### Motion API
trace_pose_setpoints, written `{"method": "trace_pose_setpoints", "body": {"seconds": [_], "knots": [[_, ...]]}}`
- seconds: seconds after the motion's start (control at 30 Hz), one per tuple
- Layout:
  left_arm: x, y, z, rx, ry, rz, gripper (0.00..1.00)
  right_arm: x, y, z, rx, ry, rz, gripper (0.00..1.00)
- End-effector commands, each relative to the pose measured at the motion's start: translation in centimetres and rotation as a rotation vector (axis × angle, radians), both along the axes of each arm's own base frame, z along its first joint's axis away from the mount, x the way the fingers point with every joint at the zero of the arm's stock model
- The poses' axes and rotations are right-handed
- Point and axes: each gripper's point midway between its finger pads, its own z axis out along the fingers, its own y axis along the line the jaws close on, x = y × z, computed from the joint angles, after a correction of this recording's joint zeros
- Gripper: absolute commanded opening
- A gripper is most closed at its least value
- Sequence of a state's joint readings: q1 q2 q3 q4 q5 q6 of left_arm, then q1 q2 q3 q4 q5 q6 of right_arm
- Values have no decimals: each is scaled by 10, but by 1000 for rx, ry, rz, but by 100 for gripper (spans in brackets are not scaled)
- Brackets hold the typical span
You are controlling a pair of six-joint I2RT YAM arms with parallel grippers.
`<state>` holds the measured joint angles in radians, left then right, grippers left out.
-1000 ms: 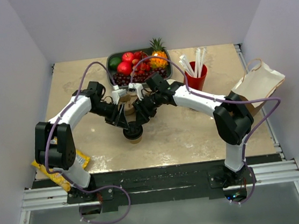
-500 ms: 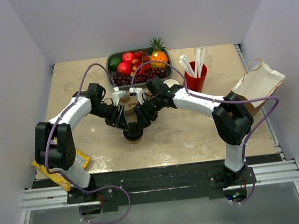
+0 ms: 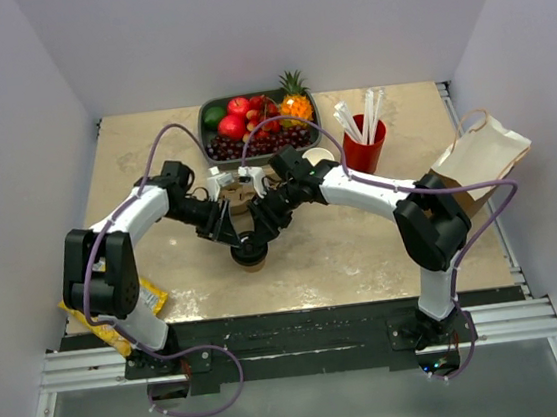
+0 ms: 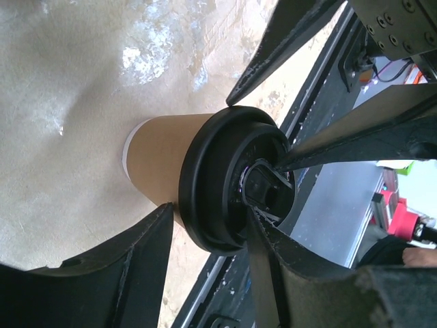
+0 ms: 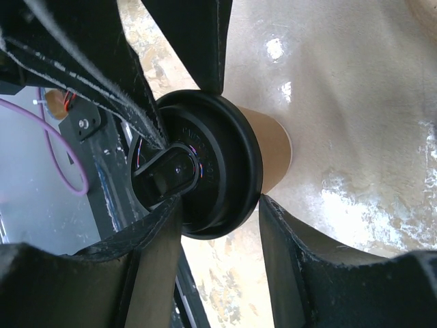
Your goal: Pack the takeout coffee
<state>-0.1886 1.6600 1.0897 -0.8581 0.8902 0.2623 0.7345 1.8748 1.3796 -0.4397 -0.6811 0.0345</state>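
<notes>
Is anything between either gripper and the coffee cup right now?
Nothing visible. The left gripper and right gripper both sit right at the black lid of the coffee cup; only each other's fingers crowd around it.

place: robot lab — white booth walls (image 3: 10,148) | aluminium rail (image 3: 512,318)

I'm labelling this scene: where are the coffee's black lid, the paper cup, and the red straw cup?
black lid (image 4: 198,181): left wrist view, its outer rim.
paper cup (image 4: 160,160): left wrist view, brown side wall.
red straw cup (image 3: 366,149): top view, its front wall.
</notes>
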Motion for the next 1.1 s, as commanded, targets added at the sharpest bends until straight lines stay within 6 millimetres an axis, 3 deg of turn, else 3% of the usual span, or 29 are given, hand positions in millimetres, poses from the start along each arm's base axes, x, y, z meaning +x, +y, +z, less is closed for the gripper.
{"method": "trace_pose_setpoints", "body": {"seconds": [0.0,0.13,0.53,0.63,0.8,0.87,0.93,1.07], "knots": [[11,41,-49,198,-27,47,49,1,-5,-20,-67,-3,-6,50],[12,63,-64,220,-2,83,49,0,-8,-23,-83,-1,-10,50],[-1,62,-91,291,26,84,49,-2,-7,-37,-121,-1,-5,50],[-4,80,-112,450,53,116,49,-4,-10,-45,-141,13,-7,50],[-6,99,-126,558,87,133,50,-4,-15,-48,-163,-5,5,50],[-6,84,-120,465,99,109,49,-4,-15,-47,-160,-10,8,50],[5,66,-102,353,49,106,50,-3,-12,-39,-138,-16,20,50],[31,38,-39,146,-147,70,58,7,-7,-12,-58,-99,83,51]]}}
